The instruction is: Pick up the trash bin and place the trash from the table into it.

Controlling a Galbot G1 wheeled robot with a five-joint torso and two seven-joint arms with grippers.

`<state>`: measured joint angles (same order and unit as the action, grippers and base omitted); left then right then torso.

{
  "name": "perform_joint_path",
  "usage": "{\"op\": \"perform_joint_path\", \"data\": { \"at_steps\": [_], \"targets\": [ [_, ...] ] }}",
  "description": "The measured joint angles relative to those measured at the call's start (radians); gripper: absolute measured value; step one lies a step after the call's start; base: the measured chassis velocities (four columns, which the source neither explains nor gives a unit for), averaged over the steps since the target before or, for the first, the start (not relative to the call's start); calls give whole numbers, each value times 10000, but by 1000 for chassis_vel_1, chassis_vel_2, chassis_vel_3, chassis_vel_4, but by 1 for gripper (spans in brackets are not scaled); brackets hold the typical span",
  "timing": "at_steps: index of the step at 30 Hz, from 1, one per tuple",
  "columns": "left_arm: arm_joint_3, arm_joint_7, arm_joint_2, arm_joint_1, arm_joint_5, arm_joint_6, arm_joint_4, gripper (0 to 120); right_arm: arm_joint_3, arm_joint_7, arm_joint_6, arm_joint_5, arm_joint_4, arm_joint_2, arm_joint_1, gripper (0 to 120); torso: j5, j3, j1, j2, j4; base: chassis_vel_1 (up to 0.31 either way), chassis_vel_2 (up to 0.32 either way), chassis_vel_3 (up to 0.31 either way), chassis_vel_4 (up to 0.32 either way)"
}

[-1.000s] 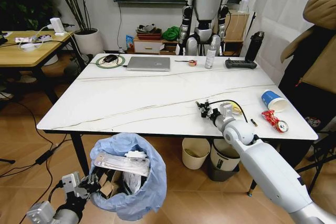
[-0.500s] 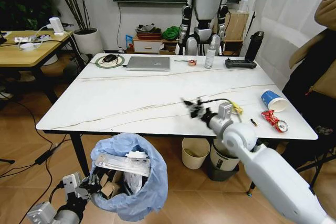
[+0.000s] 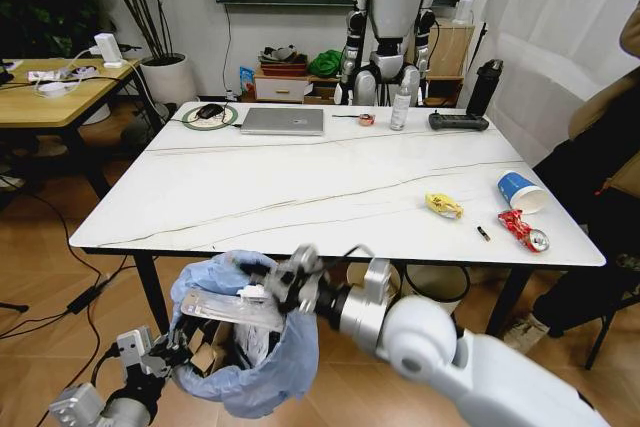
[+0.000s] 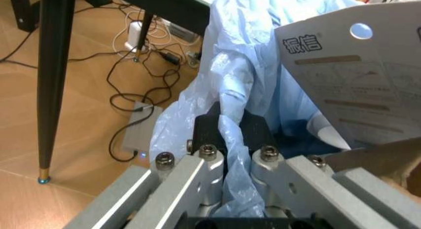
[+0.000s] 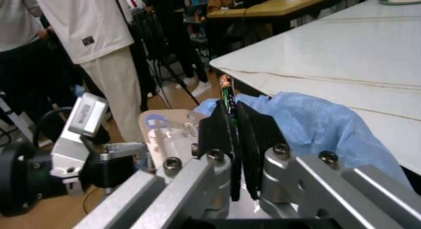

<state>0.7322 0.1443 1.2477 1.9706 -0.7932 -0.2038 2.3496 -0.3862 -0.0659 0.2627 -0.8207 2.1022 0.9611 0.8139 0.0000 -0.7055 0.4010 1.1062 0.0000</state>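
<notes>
**Right gripper over bin with a battery, drop could miss**

Head view: the bin [image 3: 250,347] hangs below the near edge of the table [image 3: 300,187], held at its rim by the left gripper [image 3: 170,355]. The right gripper [image 3: 297,282] is over the bin mouth, near the far rim. Risk: the battery is released too close to the rim and slides down the outside of the bag, or the arm knocks the bin and it swings. The bin already looks full, with a white card [image 3: 232,309] lying across the top, so new bits may sit on it and roll off. Left on the table: yellow wrapper [image 3: 444,206], blue cup [image 3: 520,190], crushed red can [image 3: 520,228].

Left wrist view: left fingers are closed on a bunched fold of blue bag [image 4: 230,140]. I judge it is mostly film in the grip, so the bag could slip or tear under load. The bag is crinkly, thin and pale blue.

Right wrist view: right jaws are pressed together on a small battery, with a little orange at its top end. The blue bag lies just beyond. A battery like this should drop from the pads on opening.
</notes>
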Motion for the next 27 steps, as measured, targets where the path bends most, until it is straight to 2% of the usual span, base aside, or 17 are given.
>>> {"op": "perform_joint_path", "data": {
  "at_steps": [4,6,10,13,18,20,21,22,24,26,27],
  "targets": [
    [-42,3,-1,-51,-3,-4,-17,0,272,77,1,85,-102,-70,6,22,0,0,0,0,1,0,0,0,0],
    [-49,3,-6,-61,-6,-6,-33,0,315,86,1,92,-99,-96,41,24,0,0,0,0,0,0,0,0,0],
    [-65,46,-130,-174,-93,-32,-122,0,577,201,3,218,-19,-196,267,44,0,0,0,1,-1,0,0,0,0],
    [-75,64,-161,-209,-125,-42,-140,0,797,363,68,268,3,-180,308,51,0,0,0,1,0,0,0,0,0],
    [-174,41,-189,-213,-76,-42,-233,0,1682,1164,596,752,-238,-129,384,69,0,-1,0,1,-1,0,0,0,0],
    [-177,35,-187,-203,-64,-39,-235,0,1745,1239,649,783,-267,-126,384,70,0,-1,0,1,-1,0,0,0,0],
    [-180,25,-182,-189,-50,-34,-234,0,1862,1400,755,841,-320,-121,383,77,1,-1,0,0,0,0,0,0,0],
    [-182,-3,-171,-147,-21,-16,-233,0,2228,1893,1013,1029,-499,-122,412,86,2,-1,0,0,2,0,0,0,0],
    [-203,-50,-183,-134,31,6,-223,0,2872,2415,1395,1219,-781,-169,570,94,2,-1,0,0,4,0,0,0,0],
    [-245,-92,-250,-157,46,22,-224,0,3708,2578,1751,1217,-977,-277,893,98,2,-1,0,0,1,0,0,0,0],
    [-245,-92,-250,-157,46,22,-224,0,3708,2578,1751,1217,-977,-277,893,98,2,-1,0,0,1,0,0,0,0]
  ]
}}
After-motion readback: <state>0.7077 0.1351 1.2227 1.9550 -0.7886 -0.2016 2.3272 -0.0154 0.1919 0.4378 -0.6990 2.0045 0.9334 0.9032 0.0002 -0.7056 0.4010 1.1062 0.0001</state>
